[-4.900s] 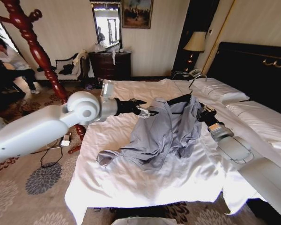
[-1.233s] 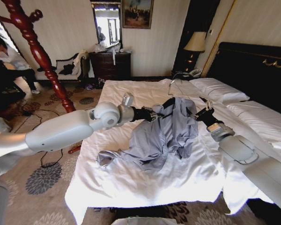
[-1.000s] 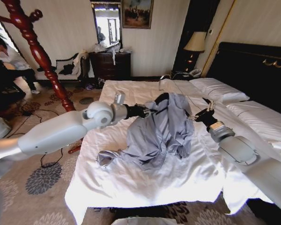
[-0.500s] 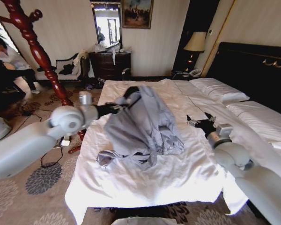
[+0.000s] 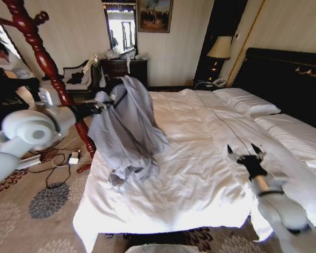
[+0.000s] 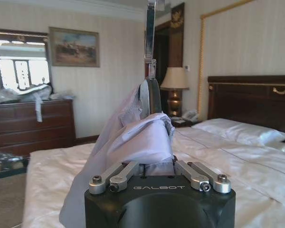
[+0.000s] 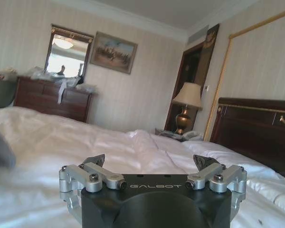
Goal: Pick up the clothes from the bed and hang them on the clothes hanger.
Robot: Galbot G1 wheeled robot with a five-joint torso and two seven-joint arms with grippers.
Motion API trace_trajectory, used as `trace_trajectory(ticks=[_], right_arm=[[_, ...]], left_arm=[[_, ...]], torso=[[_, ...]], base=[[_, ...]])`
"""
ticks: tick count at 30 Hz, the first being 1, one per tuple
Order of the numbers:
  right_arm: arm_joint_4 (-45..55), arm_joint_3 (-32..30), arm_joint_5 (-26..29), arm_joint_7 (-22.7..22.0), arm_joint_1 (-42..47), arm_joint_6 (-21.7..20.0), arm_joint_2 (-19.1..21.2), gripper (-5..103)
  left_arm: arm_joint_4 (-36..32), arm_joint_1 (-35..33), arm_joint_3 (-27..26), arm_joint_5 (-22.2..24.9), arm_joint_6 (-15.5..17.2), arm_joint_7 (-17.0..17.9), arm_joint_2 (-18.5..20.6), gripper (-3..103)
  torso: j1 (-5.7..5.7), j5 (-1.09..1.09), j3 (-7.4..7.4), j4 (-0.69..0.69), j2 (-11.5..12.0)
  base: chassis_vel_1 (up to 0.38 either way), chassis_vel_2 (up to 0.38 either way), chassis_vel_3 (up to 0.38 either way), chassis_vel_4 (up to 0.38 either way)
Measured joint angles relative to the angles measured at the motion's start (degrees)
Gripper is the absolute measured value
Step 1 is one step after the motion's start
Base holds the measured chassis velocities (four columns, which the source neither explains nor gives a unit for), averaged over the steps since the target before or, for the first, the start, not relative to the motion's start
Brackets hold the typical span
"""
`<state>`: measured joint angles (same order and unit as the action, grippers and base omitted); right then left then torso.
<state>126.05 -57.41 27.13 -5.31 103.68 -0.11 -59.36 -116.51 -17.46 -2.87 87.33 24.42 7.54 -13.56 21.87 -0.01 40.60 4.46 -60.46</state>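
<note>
Lifted leftward — clothes (image 5: 127, 126) pinched inside left gripper's (image 5: 101, 107) jaws.

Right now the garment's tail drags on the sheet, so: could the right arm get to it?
Probably not without a long stretch: the right end effector hangs open over bare bed, apart from the clothes at the left side.

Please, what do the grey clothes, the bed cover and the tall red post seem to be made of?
The clothes, held up by the left gripper, look like thin soft woven fabric: they hang in loose folds. The bed cover seems to be white cotton-like cloth, matte and creased. The post looks like turned wood with a glossy varnish, judging by its highlights.
</note>
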Motion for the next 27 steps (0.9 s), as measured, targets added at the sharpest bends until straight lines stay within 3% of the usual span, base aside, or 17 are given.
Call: trace_trajectory(ticks=[2, 5, 9, 16, 22, 27], right_arm=[[0.1, -0.5, -0.4, 1.1, 1.1, 1.0, -0.8, 100], [0.0, -2.5, -2.4, 7.3, 6.8, 7.8, -5.9, 100], [-0.3, -3.1, -3.2, 9.4, 9.5, 10.8, -8.6, 100], [-0.5, -3.1, -3.5, 9.6, 9.7, 11.4, -8.9, 100], [-0.5, -3.0, -3.4, 9.6, 9.5, 11.4, -8.8, 100], [-0.5, -2.9, -3.4, 9.4, 9.4, 11.2, -8.7, 100]], left_arm=[[0.1, 0.0, -0.2, 0.2, 0.0, 0.0, 0.2, 17], [0.1, 0.1, -0.9, 1.0, 0.0, 0.0, 1.0, 17], [-0.2, 0.2, -1.4, 1.6, 0.0, 0.1, 1.5, 17], [-0.1, 1.0, -1.7, 2.7, 0.6, 1.7, 2.0, 17], [2.4, 3.6, -2.2, 6.8, 5.5, 5.9, 1.9, 17], [7.3, 8.8, -1.0, 9.7, 8.9, 9.1, -1.0, 17]], torso=[[0.0, -0.01, 0.0, 0.01, 0.0], [0.0, -0.01, 0.0, 0.03, 0.0], [0.0, 0.0, 0.01, 0.01, 0.0], [0.0, 0.01, 0.01, -0.01, 0.0], [0.01, 0.0, 0.01, -0.01, 0.0], [0.01, 0.0, 0.01, -0.01, 0.0]], base=[[0.0, 0.0, 0.0, 0.0], [0.0, 0.0, 0.0, 0.0], [0.0, 0.0, 0.0, 0.0], [0.0, 0.0, 0.0, 0.0], [0.0, 0.0, 0.0, 0.0], [0.0, 0.0, 0.0, 0.0]])
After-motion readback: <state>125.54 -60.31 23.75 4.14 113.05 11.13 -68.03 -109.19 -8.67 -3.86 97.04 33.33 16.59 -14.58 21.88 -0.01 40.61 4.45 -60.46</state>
